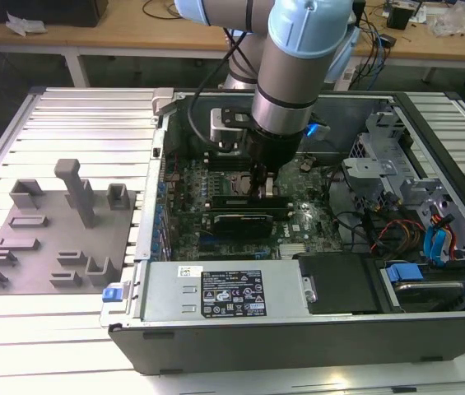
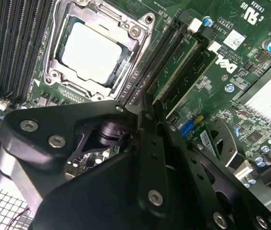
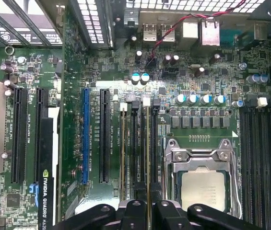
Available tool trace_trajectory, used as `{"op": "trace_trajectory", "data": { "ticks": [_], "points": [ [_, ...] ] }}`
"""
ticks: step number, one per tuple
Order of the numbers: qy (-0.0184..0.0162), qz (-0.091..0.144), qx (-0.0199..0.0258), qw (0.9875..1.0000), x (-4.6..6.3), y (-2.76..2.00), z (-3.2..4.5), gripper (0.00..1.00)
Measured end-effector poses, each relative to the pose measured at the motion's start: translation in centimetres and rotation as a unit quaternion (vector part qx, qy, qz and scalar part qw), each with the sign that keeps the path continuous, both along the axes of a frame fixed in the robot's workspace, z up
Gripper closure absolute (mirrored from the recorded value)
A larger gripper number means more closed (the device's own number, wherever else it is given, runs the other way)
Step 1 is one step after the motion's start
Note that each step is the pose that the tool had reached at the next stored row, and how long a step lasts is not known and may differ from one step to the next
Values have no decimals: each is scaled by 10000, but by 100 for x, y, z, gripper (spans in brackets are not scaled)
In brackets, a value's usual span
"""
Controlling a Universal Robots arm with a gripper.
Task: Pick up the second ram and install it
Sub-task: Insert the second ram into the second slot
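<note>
My black two-finger gripper [image 3: 148,207] is nearly closed, fingers pinching the thin dark green second ram [image 3: 149,158] edge-on. The stick stands upright in a long black memory slot [image 3: 136,148] just beside the silver-framed processor socket [image 3: 203,179]. In the exterior view, I hang low inside the open grey computer case [image 1: 298,329], above the green motherboard [image 1: 216,177].
</note>
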State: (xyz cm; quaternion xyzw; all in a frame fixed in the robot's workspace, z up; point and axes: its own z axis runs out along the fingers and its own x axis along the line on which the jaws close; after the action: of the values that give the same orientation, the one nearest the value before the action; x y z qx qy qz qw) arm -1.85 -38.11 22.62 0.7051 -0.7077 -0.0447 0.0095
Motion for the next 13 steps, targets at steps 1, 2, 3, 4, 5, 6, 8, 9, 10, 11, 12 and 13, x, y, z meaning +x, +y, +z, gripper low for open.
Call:
{"op": "trace_trajectory", "data": {
  "ticks": [1, 2, 3, 4, 5, 6, 8, 9, 10, 11, 12, 13],
  "points": [
    [0, 0, 0, 10000, 0, 0, -1, 89],
    [-1, 0, 1, 10000, 0, 0, -1, 89],
    [-1, 0, 1, 10000, 0, 0, -1, 89],
    [0, 0, 1, 10000, 0, 0, -1, 89],
    [-1, -5, 2, 10000, -1, 2, -2, 89],
    [-1, -14, 2, 10000, -1, 7, -2, 89],
    [-1, -18, 8, 10000, -1, 8, -4, 89],
    [-1, -19, 8, 10000, -2, 5, -16, 89],
    [0, -19, 8, 10000, -2, 5, -25, 89],
    [0, -19, 7, 10000, -2, 5, -34, 89],
    [0, -18, 6, 10000, -2, 4, -46, 89],
    [0, -18, 6, 10000, -2, 4, -47, 89]
  ]
}}
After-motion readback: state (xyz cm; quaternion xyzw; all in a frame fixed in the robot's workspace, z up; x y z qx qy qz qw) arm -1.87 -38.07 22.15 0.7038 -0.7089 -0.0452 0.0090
